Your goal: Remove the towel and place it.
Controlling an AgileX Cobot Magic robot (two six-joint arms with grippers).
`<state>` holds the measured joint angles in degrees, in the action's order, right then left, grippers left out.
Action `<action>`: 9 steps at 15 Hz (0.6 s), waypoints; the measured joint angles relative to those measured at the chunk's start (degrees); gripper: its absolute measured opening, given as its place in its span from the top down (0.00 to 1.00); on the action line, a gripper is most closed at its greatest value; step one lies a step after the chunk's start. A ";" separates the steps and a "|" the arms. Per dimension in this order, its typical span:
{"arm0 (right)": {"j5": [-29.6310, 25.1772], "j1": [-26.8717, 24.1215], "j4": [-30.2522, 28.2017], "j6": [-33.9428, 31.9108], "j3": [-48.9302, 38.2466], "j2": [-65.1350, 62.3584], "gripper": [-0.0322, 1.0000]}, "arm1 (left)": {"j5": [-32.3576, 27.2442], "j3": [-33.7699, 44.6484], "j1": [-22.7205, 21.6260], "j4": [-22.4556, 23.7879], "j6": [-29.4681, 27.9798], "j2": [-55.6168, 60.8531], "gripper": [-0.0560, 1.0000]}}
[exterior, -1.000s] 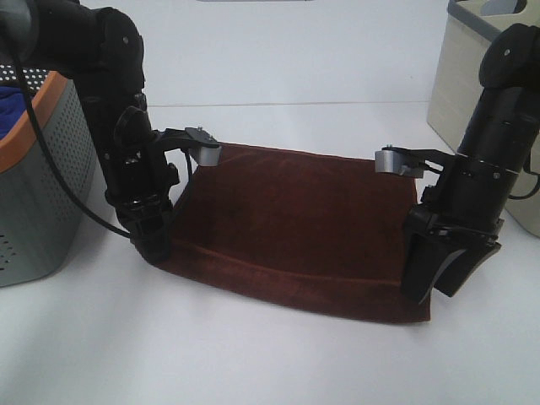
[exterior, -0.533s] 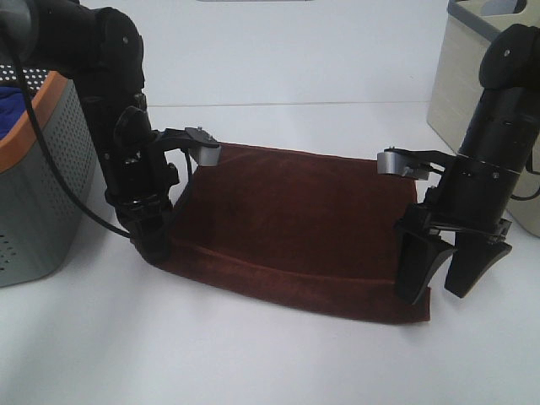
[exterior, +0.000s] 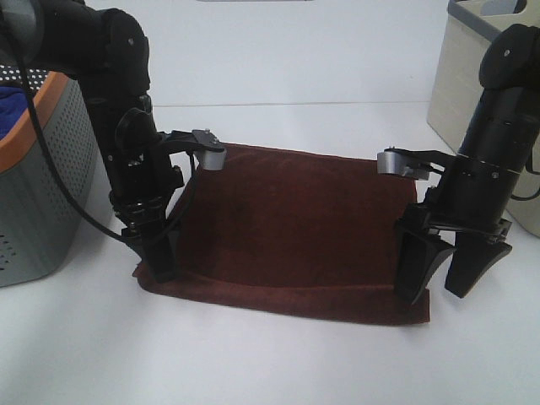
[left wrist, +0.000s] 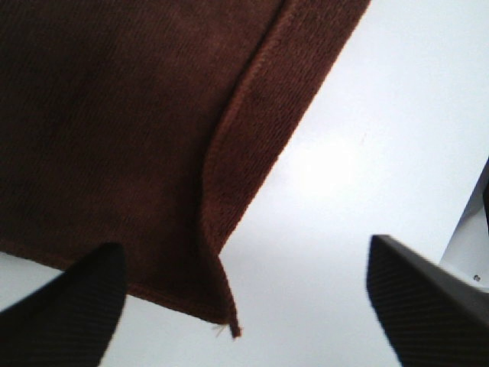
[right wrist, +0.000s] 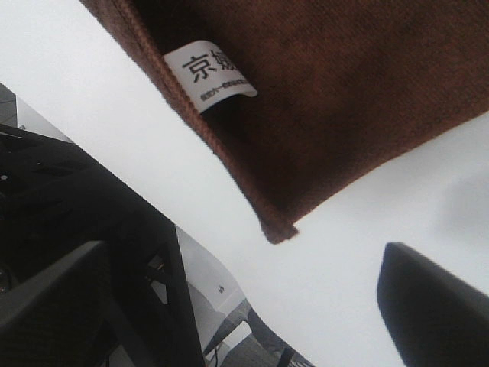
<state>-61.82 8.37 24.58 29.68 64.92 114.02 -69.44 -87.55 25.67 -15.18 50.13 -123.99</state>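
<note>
The dark red-brown towel lies flat on the white table. My left gripper stands at its front left corner, open. The left wrist view shows that corner of the towel under the open gripper. My right gripper is open at the towel's front right corner. One finger is over the cloth and one is over bare table. The right wrist view shows the towel, its white label and the open gripper.
A grey perforated basket with an orange rim stands at the left, with something blue inside. A beige bin stands at the back right. The white table runs in front of the towel.
The right gripper opened and let go of the towel's front right corner. Then the left gripper came down and forward, and the towel's front left corner now lies flat.
</note>
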 joint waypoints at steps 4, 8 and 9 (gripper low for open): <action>-0.06 0.00 -0.06 -1.95 1.78 -2.81 0.17 | -0.06 -0.40 0.34 -0.46 -0.69 0.00 0.02; -0.17 0.00 -0.06 -4.98 7.22 -10.08 0.17 | -0.06 -7.73 0.34 -0.46 -5.44 0.40 0.01; -0.17 0.00 -0.11 -6.02 9.17 -11.52 0.17 | -0.06 -9.51 0.34 -0.57 -6.59 1.03 0.01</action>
<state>-61.99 8.37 24.47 23.66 74.08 102.50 -69.50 -97.06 26.01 -15.76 43.54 -122.96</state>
